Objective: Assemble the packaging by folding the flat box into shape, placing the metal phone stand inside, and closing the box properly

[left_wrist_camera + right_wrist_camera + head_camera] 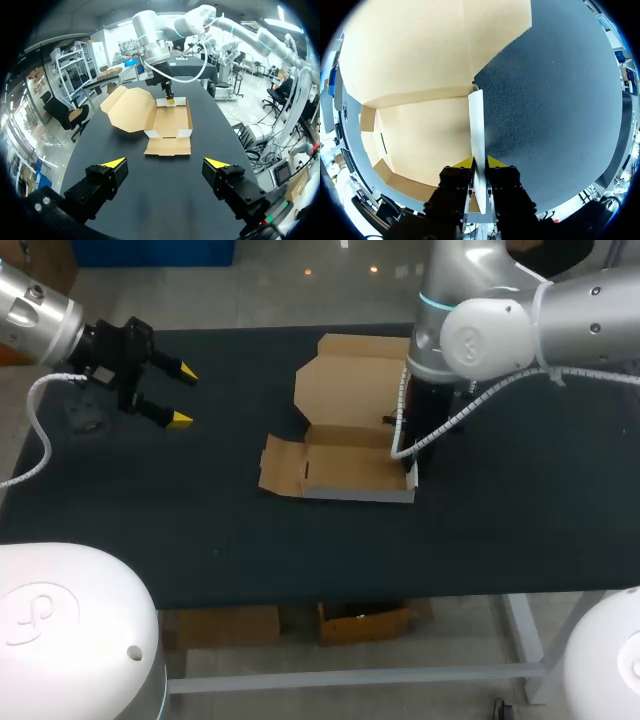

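Dark counter [200,540], with the half-folded cardboard box [350,455] lying toward the far edge, just right of the middle: lid flung back toward the far edge, one flap flat toward the left edge, walls partly raised. At the box's right-hand wall, right pincer [480,162] nipped tight on that thin white edge, one yellow tip either side. Over the far left corner, left pincer [184,395] spread wide, gripping nothing, well apart from the box.
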